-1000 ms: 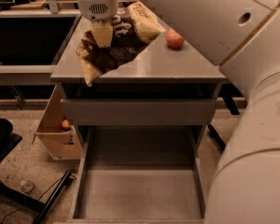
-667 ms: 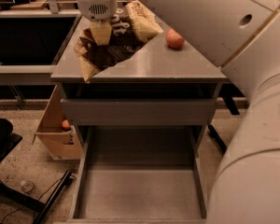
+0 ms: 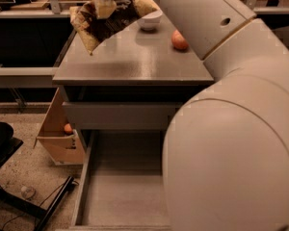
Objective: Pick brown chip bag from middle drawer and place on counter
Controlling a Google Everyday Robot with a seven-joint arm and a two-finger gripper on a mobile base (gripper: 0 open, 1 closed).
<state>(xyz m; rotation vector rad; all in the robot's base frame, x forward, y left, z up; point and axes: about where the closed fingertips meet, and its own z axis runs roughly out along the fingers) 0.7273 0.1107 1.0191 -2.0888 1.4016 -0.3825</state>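
At your eleven o'clock the gripper (image 3: 106, 7) pinches the brown chip bag (image 3: 98, 29) near its top, so it hangs tilted over the counter (image 3: 135, 64) at its far-left corner; the bag looks dark, crinkled and tan-ended; the middle drawer (image 3: 125, 186) lies open at six o'clock; a bowl (image 3: 149, 19) and an orange fruit (image 3: 179, 40) sit toward one o'clock.

- the tool (image 3: 105, 7) hangs at the top edge, over the far left corner of the bench (image 3: 135, 64); its upper body is cut off;
- the brown chip bag (image 3: 111, 28) is partly covered by the tool; its lettering is unreadable;
- the robot arm (image 3: 231, 143) hides the right side of the middle drawer (image 3: 120, 191); the drawer's front runs off the bottom edge;
- a round orange thing (image 3: 68, 128) in the cardboard box (image 3: 54, 126) is too small to name.
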